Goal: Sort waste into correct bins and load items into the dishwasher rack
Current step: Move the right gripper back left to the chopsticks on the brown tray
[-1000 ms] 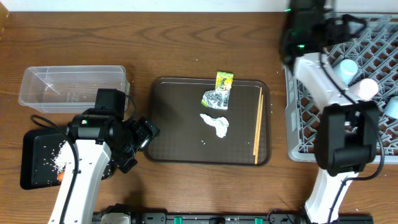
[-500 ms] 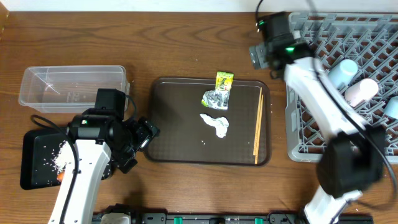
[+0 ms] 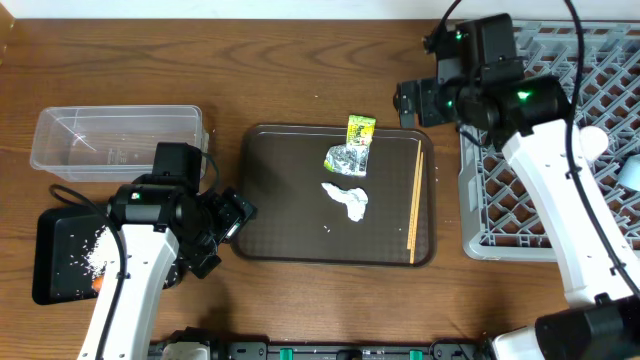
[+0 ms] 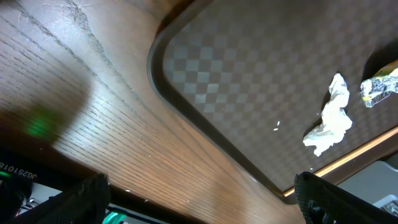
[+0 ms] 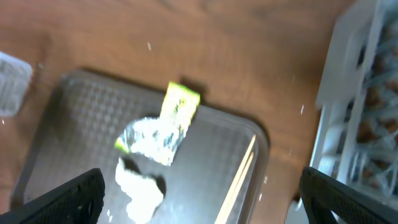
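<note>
Here, the wooden chopsticks [image 3: 415,200] are laid together along the brown serving tray's [image 3: 280,215] edge nearest the dishwasher rack [image 3: 490,215], their long axis running near to far. The right gripper [image 3: 411,103] is held just beyond the tray's far corner, jaws spread wide; the left gripper [image 3: 235,222] is angled down at the opposite edge, jaws likewise parted.

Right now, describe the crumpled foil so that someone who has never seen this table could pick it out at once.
Find the brown tray in the middle of the table. Toward its far rim the foil lies between a yellow-green wrapper and a white tissue. It is the only shiny silver lump: the wrapper is flat and coloured, the tissue matt white.
</note>
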{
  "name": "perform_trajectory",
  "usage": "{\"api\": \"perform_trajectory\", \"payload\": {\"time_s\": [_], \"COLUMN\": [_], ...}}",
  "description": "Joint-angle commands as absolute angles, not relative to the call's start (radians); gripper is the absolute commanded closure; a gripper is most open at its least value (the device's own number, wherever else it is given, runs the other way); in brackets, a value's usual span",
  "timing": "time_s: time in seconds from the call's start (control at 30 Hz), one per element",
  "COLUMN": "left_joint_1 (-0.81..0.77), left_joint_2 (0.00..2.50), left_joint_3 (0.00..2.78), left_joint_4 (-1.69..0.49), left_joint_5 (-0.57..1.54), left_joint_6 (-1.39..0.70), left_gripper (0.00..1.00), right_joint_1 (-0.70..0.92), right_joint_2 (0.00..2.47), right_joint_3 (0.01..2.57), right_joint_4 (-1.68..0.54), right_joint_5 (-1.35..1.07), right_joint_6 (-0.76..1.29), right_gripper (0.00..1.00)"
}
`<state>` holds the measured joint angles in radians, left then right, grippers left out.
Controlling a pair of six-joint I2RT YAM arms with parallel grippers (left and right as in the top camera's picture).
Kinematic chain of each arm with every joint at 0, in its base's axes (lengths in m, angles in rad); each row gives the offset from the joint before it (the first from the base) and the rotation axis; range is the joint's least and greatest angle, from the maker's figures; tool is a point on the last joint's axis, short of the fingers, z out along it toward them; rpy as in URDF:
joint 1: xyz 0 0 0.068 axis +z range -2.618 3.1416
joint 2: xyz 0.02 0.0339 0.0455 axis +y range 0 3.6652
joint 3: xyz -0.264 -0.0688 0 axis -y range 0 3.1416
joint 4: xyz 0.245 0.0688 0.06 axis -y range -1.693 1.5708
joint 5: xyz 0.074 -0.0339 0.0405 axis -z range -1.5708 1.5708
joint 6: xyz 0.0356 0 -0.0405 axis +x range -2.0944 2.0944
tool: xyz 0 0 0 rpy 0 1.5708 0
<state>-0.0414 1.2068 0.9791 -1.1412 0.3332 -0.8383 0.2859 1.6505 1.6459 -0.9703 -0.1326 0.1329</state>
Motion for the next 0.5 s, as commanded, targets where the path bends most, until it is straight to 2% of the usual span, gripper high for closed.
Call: {"api": "perform_trajectory", "payload": {"time_s": [0.0, 0.1, 0.13, 0.2, 0.3, 0.47], "left_joint_1": [-0.044, -0.044, -0.044, -0.044, -0.044, -0.044], "left_joint_2": [1.209, 1.209, 1.209, 1.209, 1.209, 1.209], "left_joint_3": [0.984, 0.984, 0.984, 0.984, 0.984, 0.984], "left_joint_4": [-1.144, -1.143, -1.144, -1.144, -1.144, -1.144], "left_joint_5": [0.319, 0.319, 0.319, 0.319, 0.319, 0.319], "left_joint_6": [-0.844, -0.844, -0.844, -0.844, -0.844, -0.844], "left_gripper": [0.02, 0.02, 0.02, 0.02, 0.02, 0.02], "right_joint_1": [0.296, 0.301, 0.302, 0.302, 0.303, 0.344], "right_joint_2": [1.682, 1.687, 1.687, 1.687, 1.687, 1.687], "right_joint_3": [1.632, 1.632, 1.632, 1.632, 1.613, 1.484], "right_joint_4": [-1.019, -1.077, -1.085, -1.11, -1.179, -1.163], "right_joint_5": [-0.208, -0.317, -0.334, -0.338, -0.271, -0.201], "right_joint_6": [0.186, 0.186, 0.186, 0.204, 0.362, 0.49], "right_gripper": [0.01, 0.01, 0.05, 0.27, 0.33, 0.62]}}
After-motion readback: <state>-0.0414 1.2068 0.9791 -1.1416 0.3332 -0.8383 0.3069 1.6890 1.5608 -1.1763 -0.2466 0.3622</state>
